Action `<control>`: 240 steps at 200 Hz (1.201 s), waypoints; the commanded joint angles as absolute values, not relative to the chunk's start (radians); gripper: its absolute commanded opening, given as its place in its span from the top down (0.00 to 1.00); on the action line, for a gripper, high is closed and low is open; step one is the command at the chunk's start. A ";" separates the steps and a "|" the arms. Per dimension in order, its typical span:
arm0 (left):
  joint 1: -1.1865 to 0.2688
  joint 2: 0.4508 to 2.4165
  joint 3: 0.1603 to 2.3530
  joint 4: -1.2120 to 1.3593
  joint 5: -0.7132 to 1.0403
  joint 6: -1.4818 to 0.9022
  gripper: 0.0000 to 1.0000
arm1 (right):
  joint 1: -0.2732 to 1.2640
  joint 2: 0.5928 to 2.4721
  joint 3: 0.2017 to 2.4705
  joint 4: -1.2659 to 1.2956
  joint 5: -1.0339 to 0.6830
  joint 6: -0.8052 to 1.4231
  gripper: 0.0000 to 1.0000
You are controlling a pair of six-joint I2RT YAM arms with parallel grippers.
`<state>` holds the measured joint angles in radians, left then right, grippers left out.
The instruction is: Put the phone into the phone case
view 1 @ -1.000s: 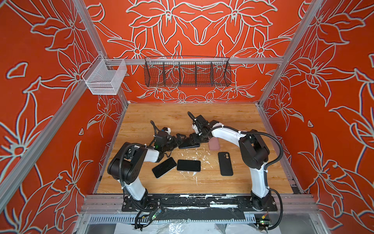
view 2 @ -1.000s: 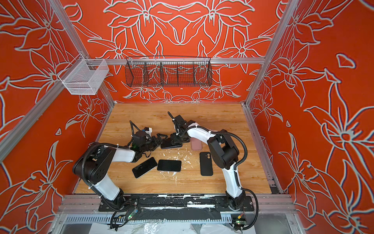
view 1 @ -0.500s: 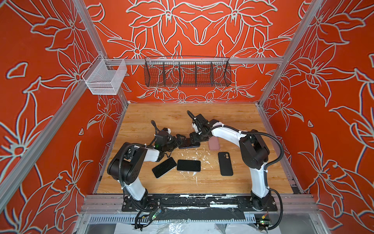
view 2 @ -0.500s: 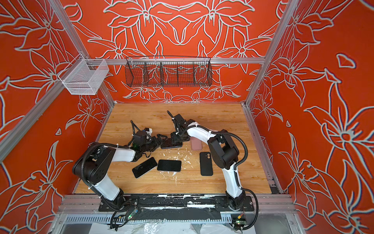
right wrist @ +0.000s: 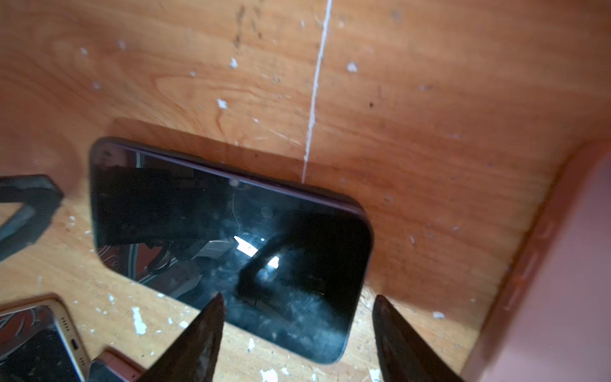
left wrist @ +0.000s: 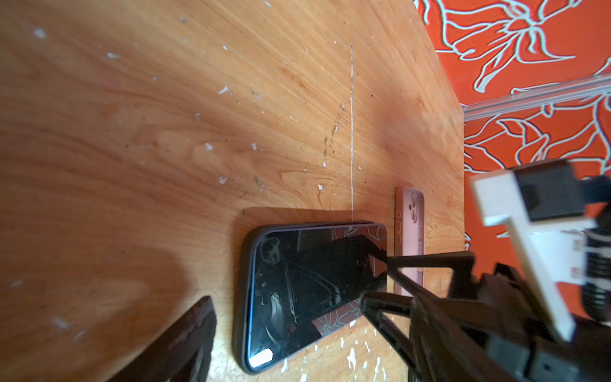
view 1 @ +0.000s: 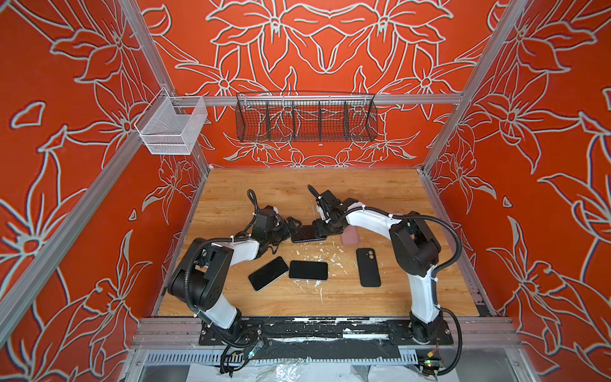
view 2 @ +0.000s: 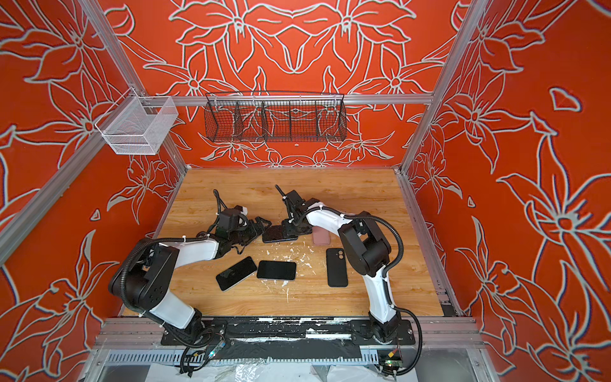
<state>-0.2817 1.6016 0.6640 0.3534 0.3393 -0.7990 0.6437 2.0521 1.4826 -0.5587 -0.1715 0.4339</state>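
A black-screened phone [view 1: 309, 234] lies face up mid-table, seated in a dark phone case whose rim frames the screen [left wrist: 297, 291]. My left gripper [view 1: 293, 226] is open at the phone's left end, one finger [right wrist: 29, 211] beside it. My right gripper [view 1: 322, 228] is open at the phone's right end. In the right wrist view its fingertips [right wrist: 297, 301] straddle a corner of the phone [right wrist: 231, 231] with small gaps showing. Neither gripper visibly clamps it.
An empty pink case [view 1: 350, 238] lies just right of the phone, under the right arm. A black case [view 1: 368, 267] and two bare phones [view 1: 268, 273] [view 1: 308, 270] lie nearer the front. Wire baskets [view 1: 305, 120] hang on the back wall.
Both pairs of jaws have drawn in slightly. The phone and both arms stay in nearly the same spot.
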 commanded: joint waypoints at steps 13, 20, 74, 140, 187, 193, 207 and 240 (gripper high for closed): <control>-0.283 1.629 0.684 0.318 0.392 -0.778 0.10 | 0.618 2.029 1.435 -0.488 -0.266 0.477 0.28; -0.284 1.633 0.684 0.318 0.395 -0.779 0.10 | 0.613 2.027 1.424 -0.475 -0.277 0.481 0.28; -0.284 1.679 0.695 0.346 0.424 -0.793 0.11 | 0.604 2.044 1.387 -0.453 -0.319 0.455 0.29; -0.284 1.738 0.687 0.451 0.476 -0.813 0.12 | 0.605 2.070 1.339 -0.381 -0.410 0.456 0.29; -0.284 1.755 0.694 0.540 0.548 -0.819 0.20 | 0.605 2.092 1.339 -0.373 -0.418 0.465 0.31; -0.284 1.756 0.698 0.541 0.555 -0.819 0.22 | 0.605 2.094 1.338 -0.372 -0.417 0.465 0.31; -0.283 1.757 0.707 0.542 0.573 -0.818 0.24 | 0.605 2.095 1.332 -0.364 -0.417 0.469 0.31; -0.284 1.743 0.706 0.546 0.590 -0.818 0.29 | 0.601 2.080 1.314 -0.330 -0.439 0.481 0.31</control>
<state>-0.2646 1.7424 0.6880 0.4850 0.4881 -0.8104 0.5873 2.0247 1.3705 -0.3435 -0.3759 0.4637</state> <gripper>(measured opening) 0.721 0.692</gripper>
